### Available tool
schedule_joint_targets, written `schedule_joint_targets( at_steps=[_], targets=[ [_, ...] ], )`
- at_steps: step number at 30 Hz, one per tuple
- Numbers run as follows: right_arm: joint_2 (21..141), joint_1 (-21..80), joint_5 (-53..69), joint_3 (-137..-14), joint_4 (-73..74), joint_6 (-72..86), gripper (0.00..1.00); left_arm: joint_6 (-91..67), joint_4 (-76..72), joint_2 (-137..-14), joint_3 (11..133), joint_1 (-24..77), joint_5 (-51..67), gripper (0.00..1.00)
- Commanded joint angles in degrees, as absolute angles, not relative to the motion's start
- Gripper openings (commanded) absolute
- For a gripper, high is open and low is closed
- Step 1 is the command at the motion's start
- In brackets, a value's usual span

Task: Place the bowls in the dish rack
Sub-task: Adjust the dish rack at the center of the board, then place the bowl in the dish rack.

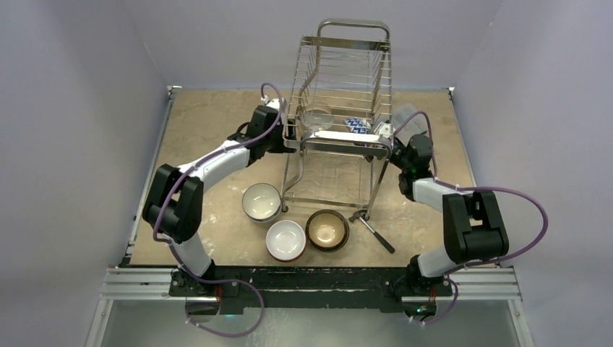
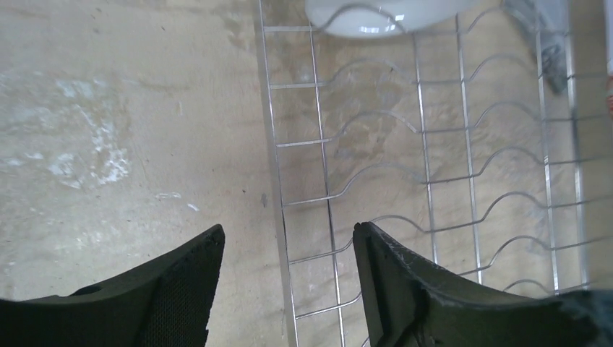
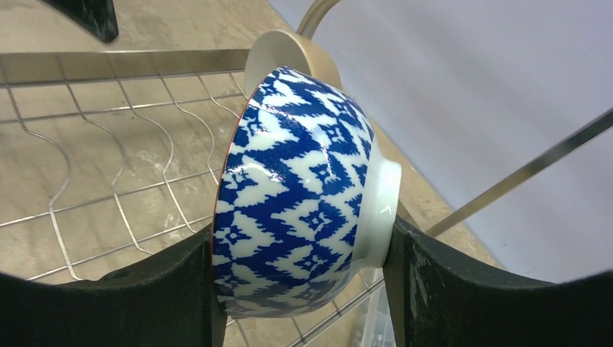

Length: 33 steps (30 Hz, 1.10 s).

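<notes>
The chrome wire dish rack [image 1: 348, 72] stands at the back centre of the table. My right gripper [image 1: 388, 137] is at the rack's right side, shut on a blue-and-white patterned bowl [image 3: 296, 188] that it holds on its edge over the upper tier's wires [image 3: 108, 65]. A beige rim [image 3: 289, 50] shows behind the bowl. My left gripper [image 2: 288, 231] is open and empty over the rack's left edge wire [image 2: 277, 166]. A white bowl [image 2: 383, 14] sits in the rack ahead of it. Three bowls stand on the table: a white-inside one [image 1: 261, 202], a red-rimmed one [image 1: 285, 240] and a dark brown one [image 1: 327, 230].
A black-handled tool [image 1: 377, 235] lies by the rack's front right leg. A clear plastic box [image 1: 406, 116] sits behind my right gripper. The table ends at grey walls on the left, back and right.
</notes>
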<state>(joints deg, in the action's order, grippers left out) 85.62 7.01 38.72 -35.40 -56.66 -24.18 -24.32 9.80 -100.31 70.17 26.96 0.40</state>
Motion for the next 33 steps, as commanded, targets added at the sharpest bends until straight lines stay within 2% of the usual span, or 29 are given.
schedule_joint_targets(
  at_steps=[1, 5, 7, 15, 33],
  targets=[
    [88.0, 7.0, 39.6, -41.6, -54.5, -30.3, 0.00, -23.9, 4.3, -95.2, 70.4, 25.1, 0.1, 0.68],
    [90.4, 6.6, 40.0, -43.6, -52.8, -32.7, 0.00, -23.9, -1.0, -92.3, 65.1, 24.8, 0.3, 0.79],
    [91.3, 6.3, 40.4, -44.4, -52.4, -33.4, 0.00, -23.8, -2.0, -92.2, 64.7, 24.8, 1.7, 0.80],
    [95.5, 6.3, 40.5, -52.2, -41.1, -41.8, 0.00, -23.9, -1.0, -94.8, 66.6, 24.8, 4.5, 0.80],
    [101.9, 6.2, 36.9, -60.8, -37.1, -46.6, 0.00, -23.0, -0.6, -94.7, 67.4, 24.8, 4.8, 0.80]
  ],
)
